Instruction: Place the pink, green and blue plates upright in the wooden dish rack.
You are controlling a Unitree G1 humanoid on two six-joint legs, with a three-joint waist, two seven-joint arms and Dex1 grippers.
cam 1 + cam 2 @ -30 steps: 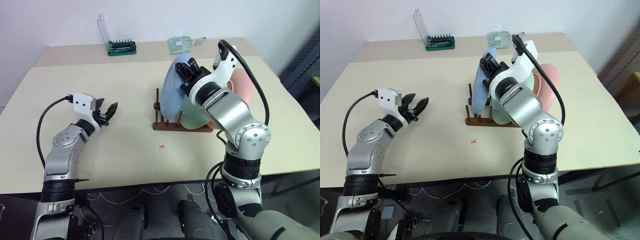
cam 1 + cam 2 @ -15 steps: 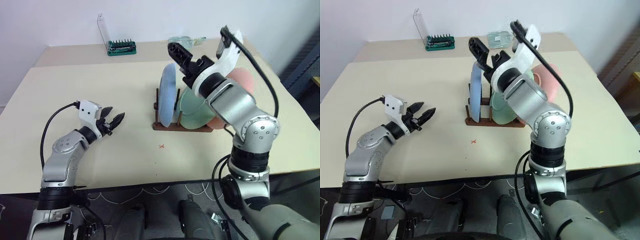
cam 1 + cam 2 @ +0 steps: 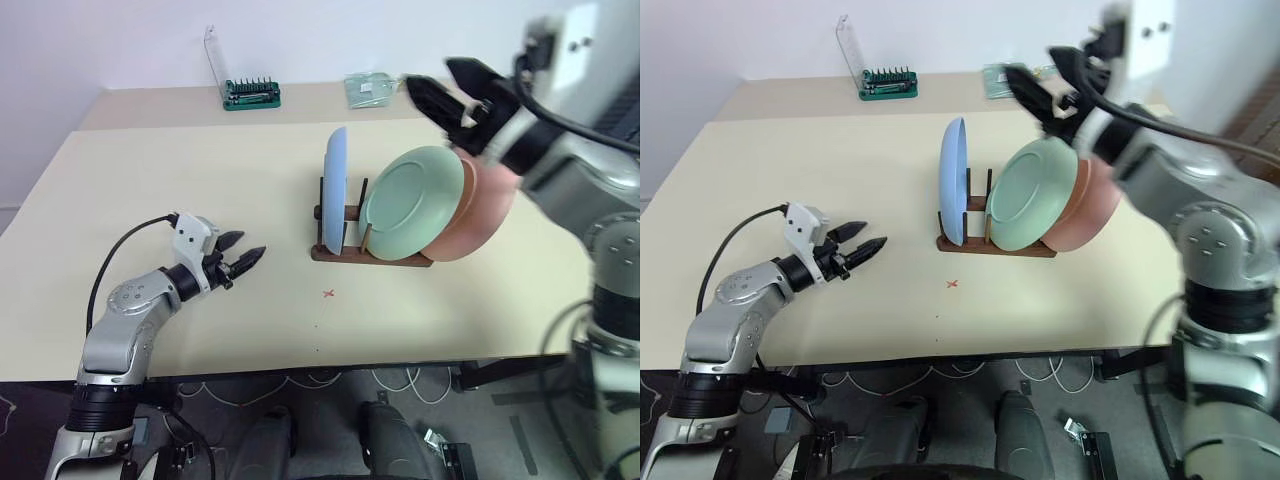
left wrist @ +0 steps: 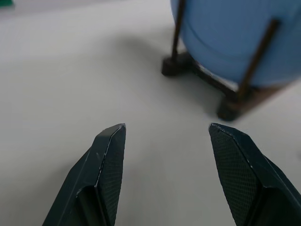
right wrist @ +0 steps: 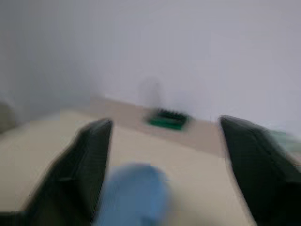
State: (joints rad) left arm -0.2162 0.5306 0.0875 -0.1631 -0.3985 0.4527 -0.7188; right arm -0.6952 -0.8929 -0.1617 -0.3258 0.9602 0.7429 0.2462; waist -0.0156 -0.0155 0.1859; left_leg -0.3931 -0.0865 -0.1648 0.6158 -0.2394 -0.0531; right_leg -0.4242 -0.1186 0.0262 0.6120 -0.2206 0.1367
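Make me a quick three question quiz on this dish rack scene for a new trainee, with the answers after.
1. True or false: the blue plate stands upright in the wooden dish rack.
2. Going from the robot's left to its right, in what order do the plates sit in the rack?
3. Which fits the left gripper? A: open and holding nothing. B: shut on a plate. C: resting on the rack.

Key
1. True.
2. Blue plate, then green plate, then pink plate.
3. A: its fingers stand apart over bare table, pointing toward the rack, with nothing between them.
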